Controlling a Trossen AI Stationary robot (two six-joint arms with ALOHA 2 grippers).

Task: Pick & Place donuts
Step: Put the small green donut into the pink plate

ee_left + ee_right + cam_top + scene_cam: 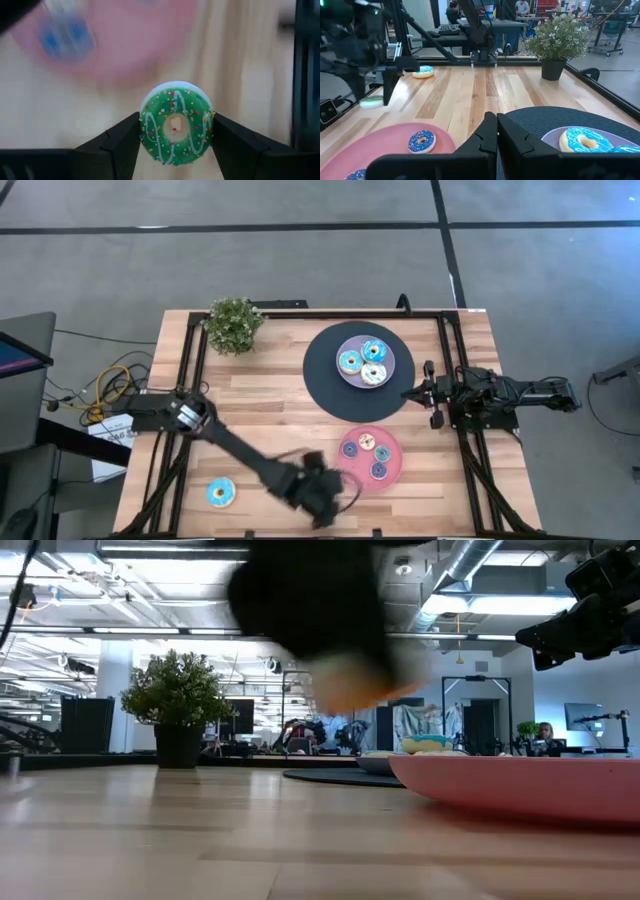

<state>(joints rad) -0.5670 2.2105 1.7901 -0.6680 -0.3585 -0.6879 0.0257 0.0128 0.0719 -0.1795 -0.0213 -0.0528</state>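
My left gripper (175, 131) is shut on a green-iced donut (175, 112) with white stripes and sprinkles. It hovers near the table's near edge (322, 498), just left of the pink plate (352, 470), which holds four small donuts (366, 443). Another blue-iced donut (221, 493) lies flat on the wood at the near left. The lavender plate (392, 363) on the black disc (325, 375) carries three larger donuts (350, 362). My right gripper (497, 131) waits shut beside the disc's right rim (408, 393). My left gripper pinches the green donut between its two fingers (122, 142), which sit on opposite sides of its outer rim (144, 125). The fingers come from above, pointing down, and the iced face is turned toward the wrist camera. The low view shows the donut lifted clear of the table.
A potted plant (234, 325) stands at the far left corner. Black frame rails (190, 380) run along the left and right sides of the table. Bare wood lies between the blue donut and the pink plate, and left of the black disc.
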